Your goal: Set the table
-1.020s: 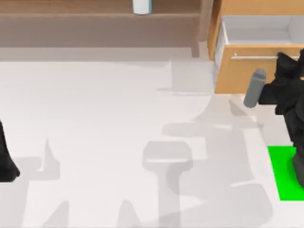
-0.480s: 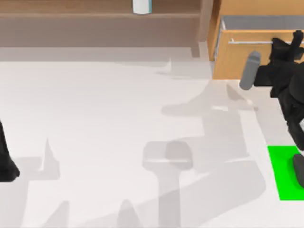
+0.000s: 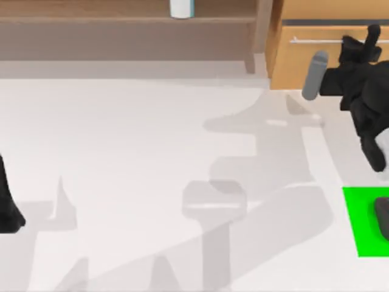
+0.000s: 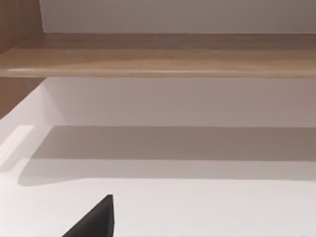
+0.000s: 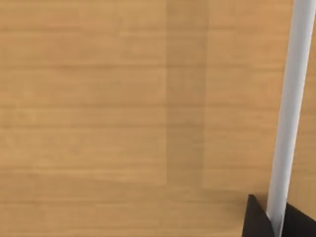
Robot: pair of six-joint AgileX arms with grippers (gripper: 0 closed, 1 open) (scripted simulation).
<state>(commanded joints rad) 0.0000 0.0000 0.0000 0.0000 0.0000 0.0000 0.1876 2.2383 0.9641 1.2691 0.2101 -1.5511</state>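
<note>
White and smooth, the large flat desk [image 3: 140, 152] spreads across the top view, crossed by soft grey shadows. Along its right edge toward the near corner lies the bright green rectangular patch [image 3: 361, 222], with a dark grey rounded object [image 3: 383, 218] sitting on the patch's right side; I cannot tell what that object is.

At the desk's left edge my left arm sits parked, and its black gripper [image 3: 9, 210] shows as a dark mass low on that edge. From its wrist camera I see one black finger tip [image 4: 96, 219] over the white surface, and I cannot tell whether the fingers are apart or together.

Farther back at the right, my right arm reaches to the far right corner of the desk, where the light-wood drawer cabinet [image 3: 304, 55] stands. My right gripper [image 3: 371, 41] is at the cabinet's front, and a grey cylindrical part of the arm [image 3: 313, 75] juts out to its left. In the right wrist view the black fingers [image 5: 256, 219] sit on either side of the pale metal bar handle [image 5: 291, 108], clamped on it, with the wood-grain drawer front [image 5: 123, 113] right behind.

Farthest back, along the desk's far edge, runs the brown wooden shelf [image 3: 121, 30], carrying a white cylindrical container [image 3: 181, 8].
</note>
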